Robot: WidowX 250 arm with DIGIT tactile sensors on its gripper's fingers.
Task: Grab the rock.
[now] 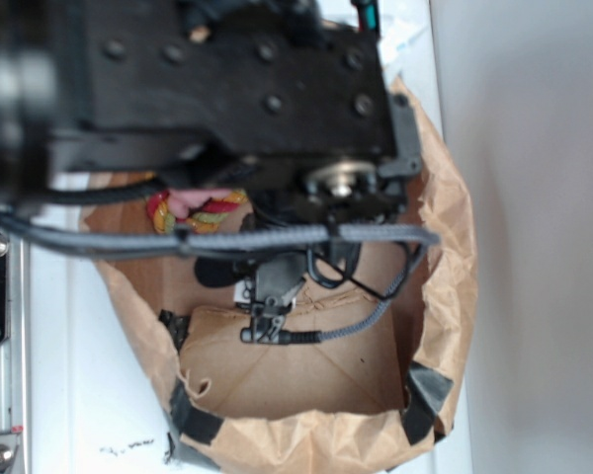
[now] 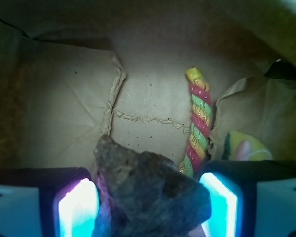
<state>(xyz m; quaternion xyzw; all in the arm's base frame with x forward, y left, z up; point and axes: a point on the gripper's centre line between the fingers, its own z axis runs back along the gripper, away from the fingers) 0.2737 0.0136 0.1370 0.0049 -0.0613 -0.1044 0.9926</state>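
Rock (image 2: 150, 195) is seen low in the wrist view, dark and bumpy, sitting between the two glowing fingers (image 2: 78, 210) of the gripper (image 2: 149, 207). Both fingers are pressed close on its sides, so the rock is held by the gripper. A twisted rope toy (image 2: 197, 121) in red, yellow and green is laid just beside the rock, to its right. Bare brown paper floor is seen past the rock. All of it is ringed by the tall, crumpled walls of a paper bag (image 1: 450, 247), so little side room is left.
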